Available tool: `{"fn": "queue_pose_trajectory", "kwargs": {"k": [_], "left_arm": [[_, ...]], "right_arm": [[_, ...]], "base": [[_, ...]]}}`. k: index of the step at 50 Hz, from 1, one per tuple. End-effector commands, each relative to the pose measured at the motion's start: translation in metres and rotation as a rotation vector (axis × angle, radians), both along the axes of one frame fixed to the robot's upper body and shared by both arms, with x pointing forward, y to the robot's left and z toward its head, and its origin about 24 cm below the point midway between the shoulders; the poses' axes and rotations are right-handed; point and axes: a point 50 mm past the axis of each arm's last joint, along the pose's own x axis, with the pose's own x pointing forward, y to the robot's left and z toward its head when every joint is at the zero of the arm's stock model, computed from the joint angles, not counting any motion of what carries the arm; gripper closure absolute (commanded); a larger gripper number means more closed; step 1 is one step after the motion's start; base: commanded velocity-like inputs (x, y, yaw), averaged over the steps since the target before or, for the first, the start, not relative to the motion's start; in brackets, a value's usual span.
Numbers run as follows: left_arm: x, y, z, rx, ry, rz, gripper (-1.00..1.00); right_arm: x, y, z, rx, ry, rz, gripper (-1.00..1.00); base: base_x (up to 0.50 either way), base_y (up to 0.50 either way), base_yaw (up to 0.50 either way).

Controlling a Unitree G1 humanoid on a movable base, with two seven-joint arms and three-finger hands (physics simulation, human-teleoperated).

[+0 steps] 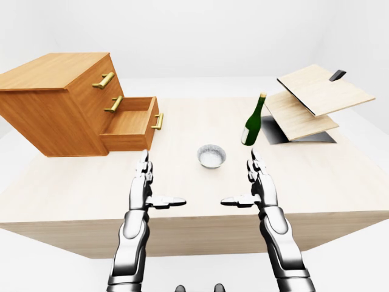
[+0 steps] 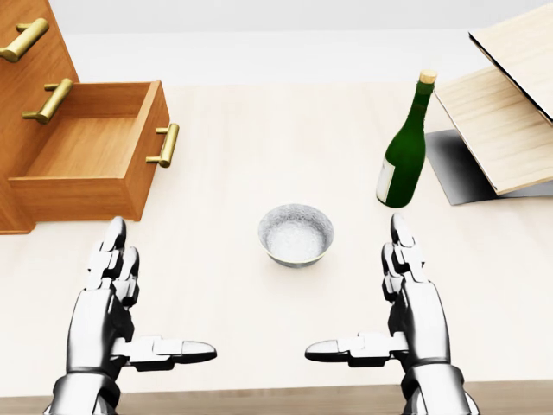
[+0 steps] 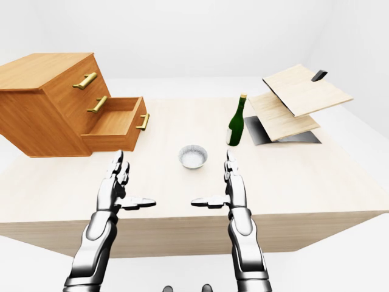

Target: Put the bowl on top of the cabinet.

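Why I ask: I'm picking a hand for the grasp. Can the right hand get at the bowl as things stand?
Probably yes. The open right hand rests beside the bowl with bare table between them; the bottle stands off that path.

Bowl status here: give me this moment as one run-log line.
bowl: on table, untouched | left hand: open, empty | right hand: open, empty | cabinet: bottom drawer open, top bare | step: pre-grasp
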Motion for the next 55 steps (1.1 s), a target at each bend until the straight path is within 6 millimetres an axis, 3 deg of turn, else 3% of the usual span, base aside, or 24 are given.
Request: {"fn": "queue_pose_trajectory", "kwargs": {"k": [1, 9, 13, 30, 39, 55], "left_arm": [[-0.002, 0.016, 0.012, -0.008, -0.044, 0.010, -1.00], [-0.013, 0.021, 0.032, -0.011, -0.090, 0.019, -1.00], [-0.025, 0.025, 0.054, -0.003, -0.185, 0.034, -1.00], [-0.056, 0.033, 0.097, -0.006, -0.381, 0.059, -1.00], [-0.063, 0.035, 0.105, -0.006, -0.421, 0.067, -1.00], [-0.060, 0.041, 0.107, -0.006, -0.430, 0.084, -1.00]], "right_arm": [[-0.007, -0.007, 0.011, -0.022, -0.019, 0.000, -1.00], [-0.017, -0.005, 0.032, -0.042, -0.091, 0.008, -1.00], [-0.027, -0.002, 0.056, -0.067, -0.197, 0.010, -1.00], [-0.072, 0.009, 0.128, -0.135, -0.523, 0.027, -1.00], [-0.071, 0.009, 0.127, -0.168, -0.516, 0.022, -1.00], [-0.068, 0.012, 0.120, -0.158, -0.484, 0.032, -1.00]], "base": [[0.00, 0.00, 0.00], [0.00, 0.00, 0.00], [0.00, 0.00, 0.00], [0.00, 0.00, 0.00], [0.00, 0.03, 0.00], [0.00, 0.50, 0.00]]}}
